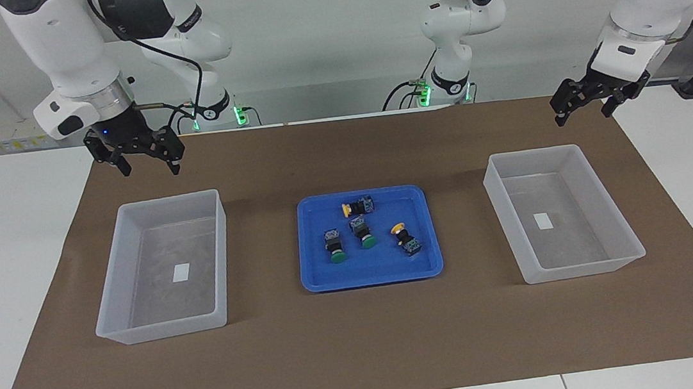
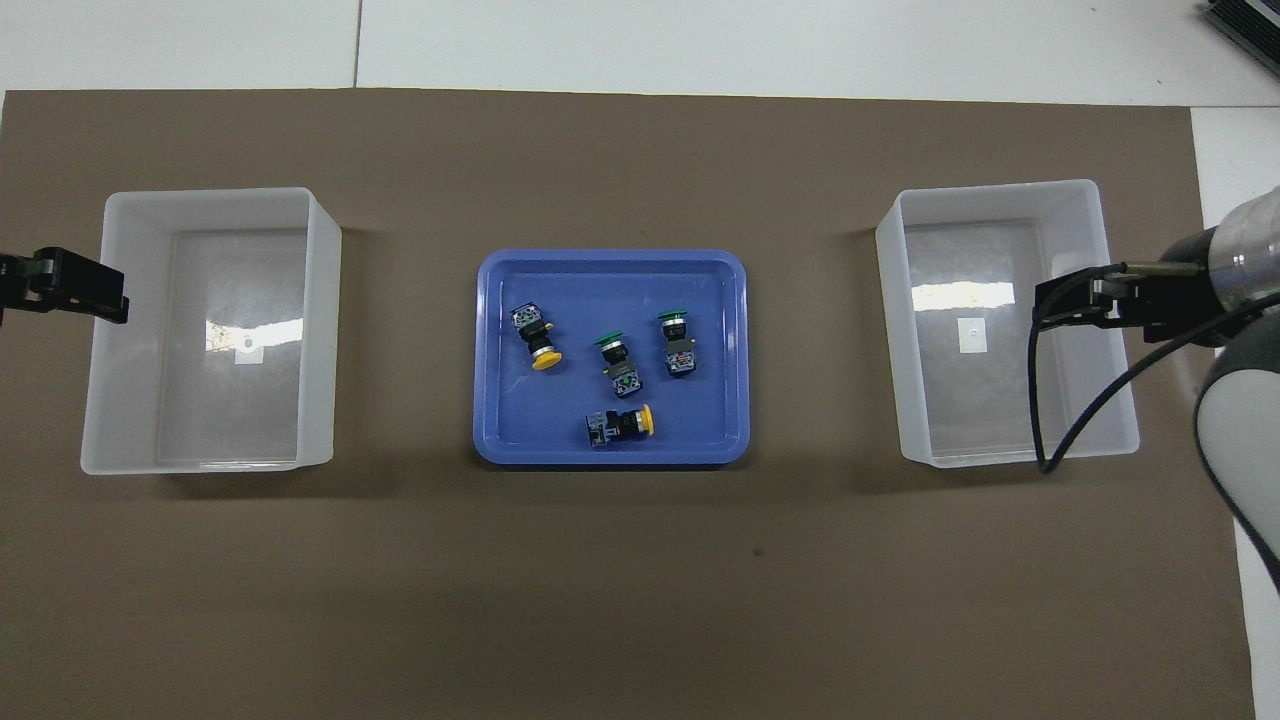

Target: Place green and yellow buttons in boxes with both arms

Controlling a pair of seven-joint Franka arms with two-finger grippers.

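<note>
Four buttons lie on their sides in a blue tray [image 1: 307, 250] [image 2: 490, 350] at the table's middle. Two have yellow caps [image 1: 357, 207] [image 1: 405, 238] [image 2: 535, 338] [image 2: 622, 424] and two have green caps [image 1: 334, 246] [image 1: 362, 231] [image 2: 617, 365] [image 2: 677, 342]. My right gripper [image 1: 149, 167] [image 2: 1050, 305] is open and empty, raised by the translucent box [image 1: 161, 327] [image 2: 895, 330] at the right arm's end. My left gripper [image 1: 584, 113] [image 2: 110, 295] is open and empty, raised by the other translucent box [image 1: 583, 269] [image 2: 320, 330]. Both boxes hold no buttons.
A brown mat [image 1: 362, 347] [image 2: 640, 580] covers the table under the tray and boxes. Each box has a small white label on its floor. White table surface borders the mat at both ends.
</note>
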